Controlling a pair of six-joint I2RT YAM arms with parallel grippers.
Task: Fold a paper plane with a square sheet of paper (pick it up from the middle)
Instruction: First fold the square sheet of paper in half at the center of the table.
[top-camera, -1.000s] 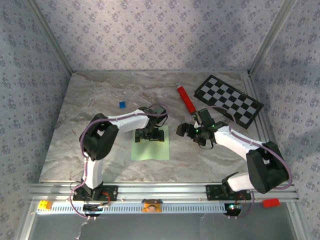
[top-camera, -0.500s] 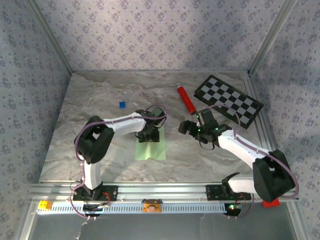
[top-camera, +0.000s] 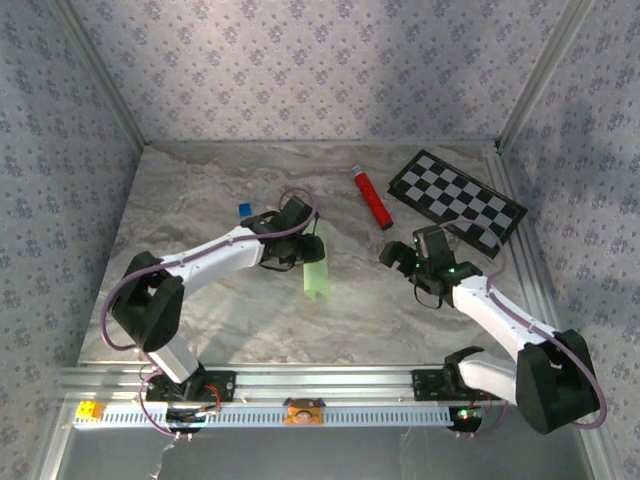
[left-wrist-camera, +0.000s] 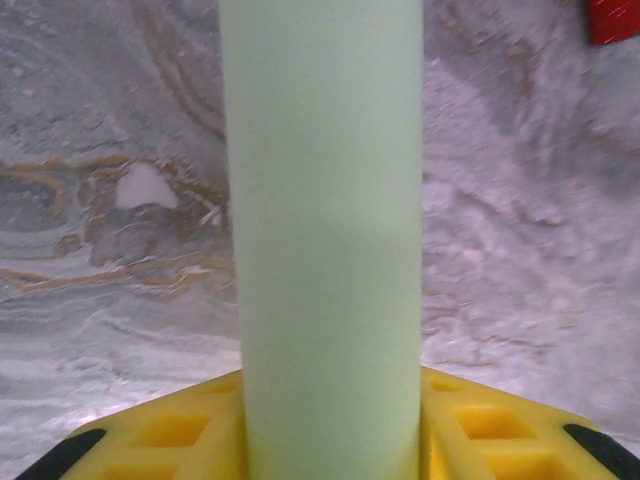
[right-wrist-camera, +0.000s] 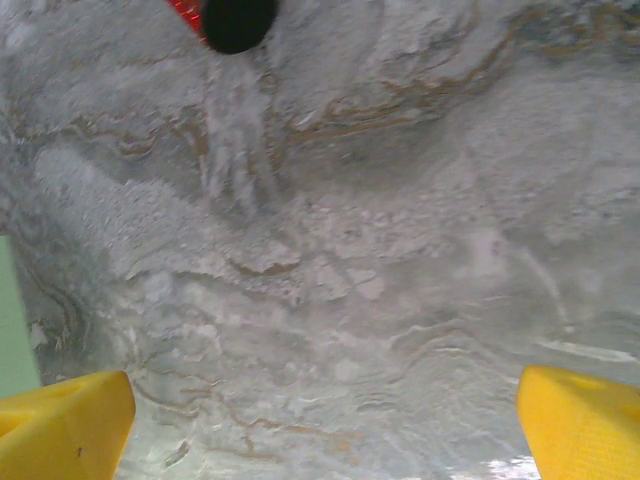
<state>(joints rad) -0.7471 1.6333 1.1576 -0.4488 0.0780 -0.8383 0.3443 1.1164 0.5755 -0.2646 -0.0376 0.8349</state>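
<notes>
One grip: left end effector (top-camera: 300, 245) pinches square sheet of paper (top-camera: 316, 268) mid-sheet so sides droop; right end effector (top-camera: 403, 256) wide, empty.

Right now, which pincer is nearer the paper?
Left. The left pincer is closed on the paper, which curls up between its fingers. The right pincer hangs open to the paper's right, apart from it.

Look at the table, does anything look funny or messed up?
Yes. The square sheet of paper, pinched in the left tool, is bowed into a narrow curved strip rather than flat. Nothing looks spilled or broken.
</notes>
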